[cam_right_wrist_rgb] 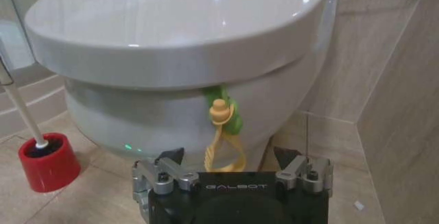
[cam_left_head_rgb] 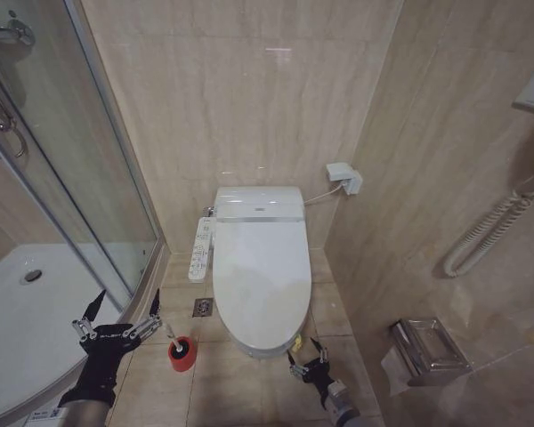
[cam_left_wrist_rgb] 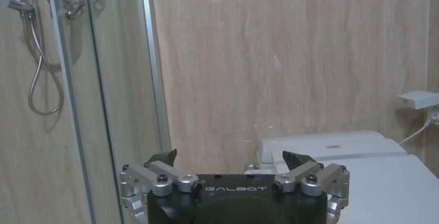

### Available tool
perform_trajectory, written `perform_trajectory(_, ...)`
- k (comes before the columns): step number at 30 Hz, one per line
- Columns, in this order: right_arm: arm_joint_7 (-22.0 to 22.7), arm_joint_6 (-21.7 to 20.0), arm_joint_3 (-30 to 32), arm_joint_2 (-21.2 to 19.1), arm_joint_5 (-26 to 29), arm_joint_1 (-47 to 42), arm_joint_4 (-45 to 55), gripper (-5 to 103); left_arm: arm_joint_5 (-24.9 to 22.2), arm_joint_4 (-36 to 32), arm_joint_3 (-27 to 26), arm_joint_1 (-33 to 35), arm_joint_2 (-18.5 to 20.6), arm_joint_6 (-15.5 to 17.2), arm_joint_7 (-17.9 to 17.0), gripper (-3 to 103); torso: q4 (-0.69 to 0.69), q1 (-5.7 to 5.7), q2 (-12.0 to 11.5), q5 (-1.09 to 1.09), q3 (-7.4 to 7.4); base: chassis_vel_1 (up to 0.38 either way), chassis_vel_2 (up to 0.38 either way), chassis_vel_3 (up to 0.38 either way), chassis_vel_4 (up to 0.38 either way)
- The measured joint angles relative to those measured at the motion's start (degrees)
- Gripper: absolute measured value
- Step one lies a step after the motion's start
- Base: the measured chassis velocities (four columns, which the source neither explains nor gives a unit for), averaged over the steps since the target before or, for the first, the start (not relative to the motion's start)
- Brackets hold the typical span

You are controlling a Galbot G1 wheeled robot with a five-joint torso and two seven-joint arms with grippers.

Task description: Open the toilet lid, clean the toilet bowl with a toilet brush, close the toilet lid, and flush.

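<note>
A: The toilet lid (cam_left_head_rgb: pixel 262 285) is down, so the toilet bowl's inside is hidden. In the right wrist view the lid (cam_right_wrist_rgb: pixel 185 23) runs off the top edge.

B: The toilet brush (cam_left_head_rgb: pixel 173 337): its head is sunk in the red cup holder (cam_left_head_rgb: pixel 182 354), bristles unseen. In the right wrist view the handle (cam_right_wrist_rgb: pixel 20 106) is cut by the picture's side edge.

A: The left gripper (cam_left_wrist_rgb: pixel 233 165): its body is cut off at the lower edge of the left wrist view. Same for the right gripper (cam_right_wrist_rgb: pixel 230 157) in its own view.

B: Markings on the side control panel (cam_left_head_rgb: pixel 200 249) are too small to read.
</note>
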Motion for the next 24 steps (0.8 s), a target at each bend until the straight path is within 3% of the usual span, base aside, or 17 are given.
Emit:
perform_trajectory(1,0.01,0.02,-0.23,0.05,0.0,0.38,-0.4,89,0.0,0.0,0.0,0.0,0.0,0.0,0.0,100,0.02,0.0,0.0,-0.01,0.0,0.0,0.0,0.0,0.0)
perform_trajectory(16,-1.28,1.66,-0.35,0.17,-0.85,2.01,-2.13,92,0.0,0.0,0.0,0.0,0.0,0.0,0.0,100,0.03,0.0,-0.01,0.03,0.01,0.0,0.0,0.0,0.0)
perform_trajectory(17,-1.33,1.86,-0.19,0.1,-0.84,2.04,-2.15,73,0.0,0.0,0.0,0.0,0.0,0.0,0.0,100,0.02,0.0,-0.01,0.02,0.01,0.0,0.0,0.0,0.0)
perform_trajectory(23,-1.34,3.09,0.59,-0.24,-0.86,2.54,-2.18,73,0.0,0.0,0.0,0.0,0.0,0.0,0.0,100,0.01,0.0,0.0,-0.01,-0.02,0.0,0.0,0.0,0.0)
perform_trajectory(24,-1.4,3.28,0.69,-0.3,-0.9,2.58,-2.18,48,0.0,0.0,0.0,0.0,0.0,0.0,0.0,100,0.02,0.0,0.0,0.03,-0.02,0.0,0.0,0.0,0.0)
